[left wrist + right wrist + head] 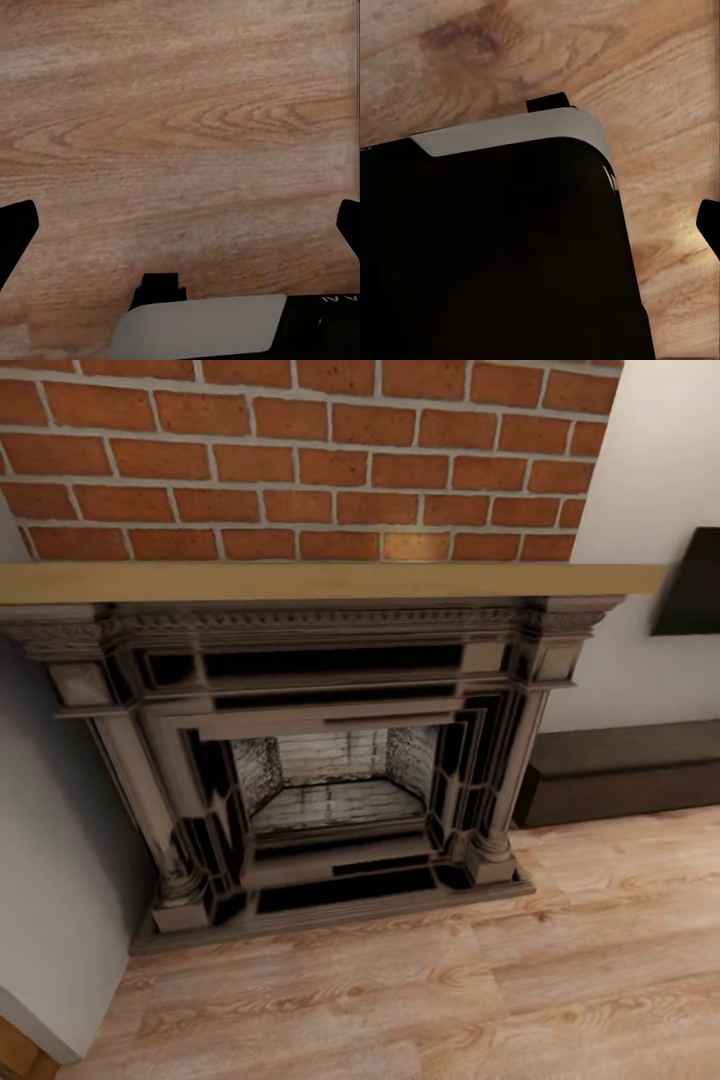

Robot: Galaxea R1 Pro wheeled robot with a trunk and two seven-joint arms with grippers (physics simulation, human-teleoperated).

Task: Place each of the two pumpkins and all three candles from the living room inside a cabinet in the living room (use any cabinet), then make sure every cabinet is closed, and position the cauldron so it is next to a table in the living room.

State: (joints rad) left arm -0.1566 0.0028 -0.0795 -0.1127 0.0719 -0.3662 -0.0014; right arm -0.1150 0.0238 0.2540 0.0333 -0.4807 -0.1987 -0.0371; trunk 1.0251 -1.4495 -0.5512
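Observation:
The cabinet, a long low dark brown unit, stands against the wall right of the fireplace; its visible front looks shut. The pumpkins, candles, cauldron and table are out of view. In the left wrist view my left gripper hangs open over the wood floor, its dark fingertips far apart and nothing between them. In the right wrist view one dark fingertip of my right gripper sits far out to the side, so it reads as open; the other is lost against my black base.
A grey carved fireplace with a wooden mantel and a brick wall faces me. A dark screen hangs at the right. Pale wood floor lies in front. A grey wall corner juts at the left.

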